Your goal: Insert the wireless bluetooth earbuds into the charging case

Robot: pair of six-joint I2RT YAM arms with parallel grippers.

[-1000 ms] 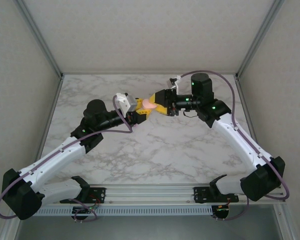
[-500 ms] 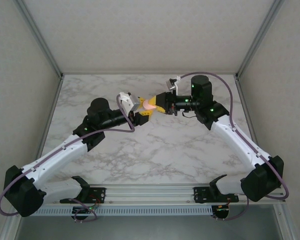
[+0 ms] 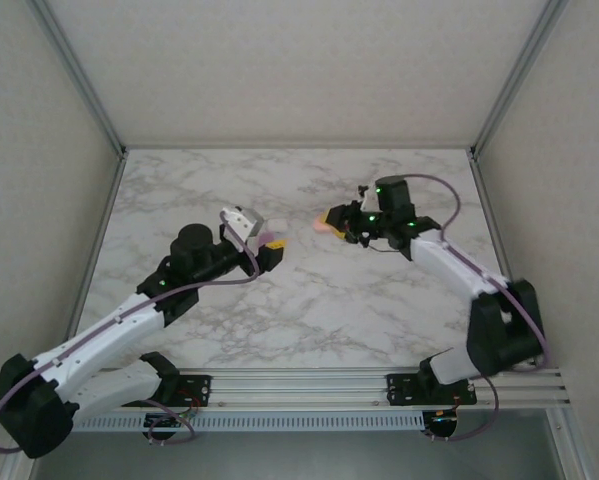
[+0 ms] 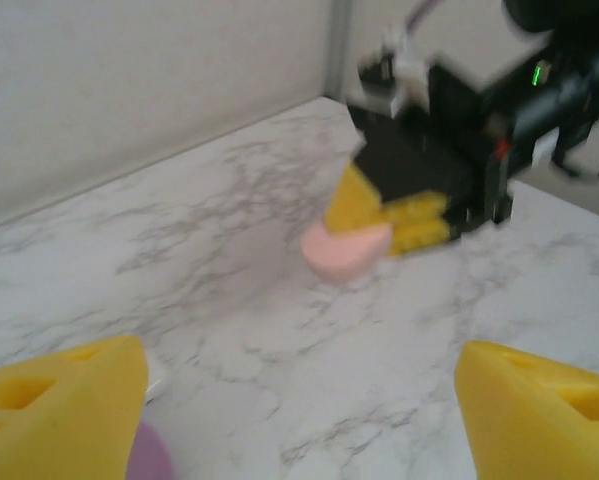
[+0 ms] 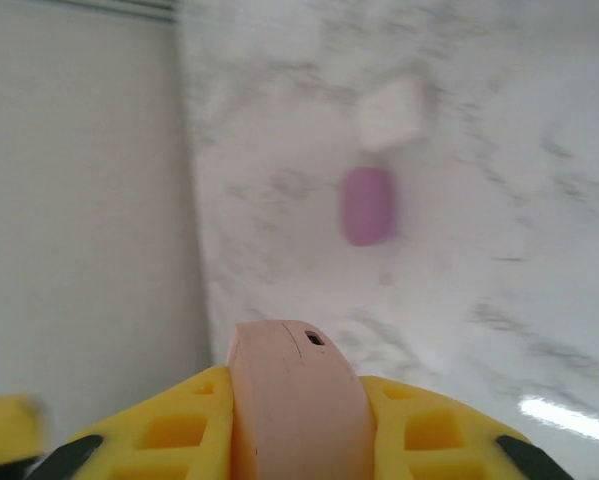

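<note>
A peach-pink pebble-shaped charging case (image 5: pixel 291 372), lid closed, sits clamped between the yellow fingers of my right gripper (image 5: pixel 297 420). From above, the right gripper (image 3: pixel 331 220) holds this case (image 3: pixel 322 227) over the back middle of the table. The left wrist view shows the case (image 4: pixel 344 250) ahead, poking out of those yellow fingers (image 4: pixel 419 215). My left gripper (image 4: pixel 299 385) is open wide with only bare marble between its fingers, and stands left of the case (image 3: pixel 265 246). The earbuds are out of view.
A purple pebble-shaped case (image 5: pixel 366 205) lies on the marble beside a small white object (image 5: pixel 389 112). That purple case (image 3: pixel 273 237) is by the left gripper's left finger (image 4: pixel 64 410). Grey walls close the table at the back and sides.
The two grippers met at the pink case. The right one shut on it, the left one opened and drew back down-left, and the right arm carried the case to the right.
</note>
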